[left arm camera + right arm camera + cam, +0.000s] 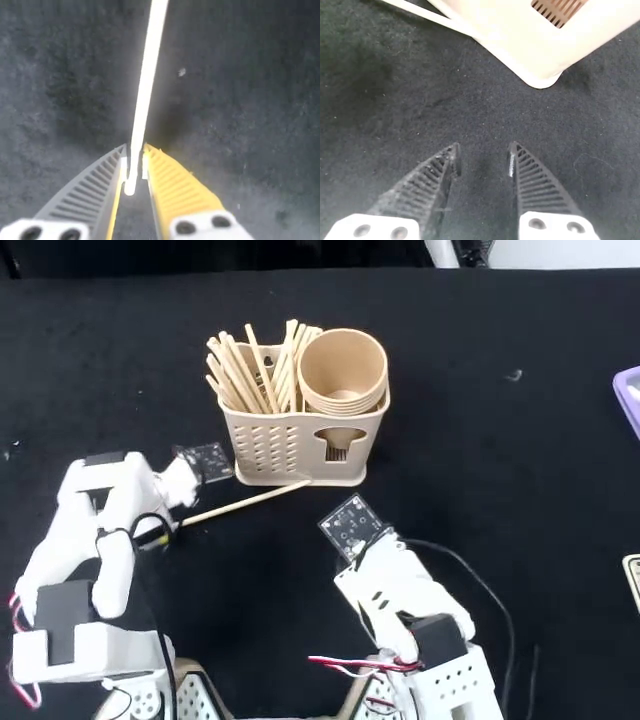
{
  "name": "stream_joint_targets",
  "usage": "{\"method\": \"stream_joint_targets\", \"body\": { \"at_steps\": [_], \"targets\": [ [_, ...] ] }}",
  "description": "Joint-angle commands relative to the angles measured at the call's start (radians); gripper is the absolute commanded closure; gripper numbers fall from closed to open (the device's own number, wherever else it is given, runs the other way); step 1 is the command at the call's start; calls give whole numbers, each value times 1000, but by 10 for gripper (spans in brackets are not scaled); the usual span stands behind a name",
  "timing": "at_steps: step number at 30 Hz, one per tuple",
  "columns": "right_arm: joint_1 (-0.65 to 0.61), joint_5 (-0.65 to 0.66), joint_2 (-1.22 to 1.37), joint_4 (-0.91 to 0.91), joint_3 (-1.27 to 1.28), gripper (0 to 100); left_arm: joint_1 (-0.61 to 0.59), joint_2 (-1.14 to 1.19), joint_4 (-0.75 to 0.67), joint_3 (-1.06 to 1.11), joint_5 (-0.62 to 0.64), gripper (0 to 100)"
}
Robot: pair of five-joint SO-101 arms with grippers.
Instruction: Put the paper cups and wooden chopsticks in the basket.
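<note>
Our left gripper point(134, 150) pinches the wooden chopstick point(148, 75) by one end; its shaft points at the basket point(290, 445). Our right gripper point(482, 157) gapes, empty.

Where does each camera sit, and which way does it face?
High view: fixed overhead, looking down at the basket; both arms show.
Left wrist view: on the left arm, looking along the left gripper, shut on a chopstick.
Right wrist view: on the right arm, looking past the open right gripper at the basket corner.
Shared: basket, in high and right wrist views.
</note>
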Motion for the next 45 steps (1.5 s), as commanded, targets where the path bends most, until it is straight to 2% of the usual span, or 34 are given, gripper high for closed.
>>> {"method": "stream_joint_targets", "body": {
  "at_steps": [1, 9, 13, 18, 26, 30, 32, 34, 39, 45],
  "targets": [
    [14, 12, -82, -20, -7, 839, -64, -98, 72, -12, -51, 970],
    [14, 12, -82, -20, -8, 839, -84, -388, 233, -8, -104, 970],
    [14, 12, -82, -20, -8, 839, -77, -534, 262, 35, -109, 970],
    [14, 12, -82, -20, -10, 839, -85, -750, 305, 77, -210, 970],
    [14, 12, -82, -20, -8, 839, -7, -1152, 470, 74, -218, 970],
    [14, 12, -82, -21, -8, 839, 22, -1333, 442, 59, -203, 970],
    [14, 12, -82, -21, -8, 839, 27, -1401, 361, 70, -121, 970],
    [14, 12, -82, -32, -4, 839, 30, -1439, 256, 70, 40, 970],
    [14, 12, -82, -38, -4, 839, 65, -1444, -94, 122, 597, 970],
    [14, 12, -82, -37, -4, 839, 65, -1450, -420, 266, 1155, 970]
  ]
}}
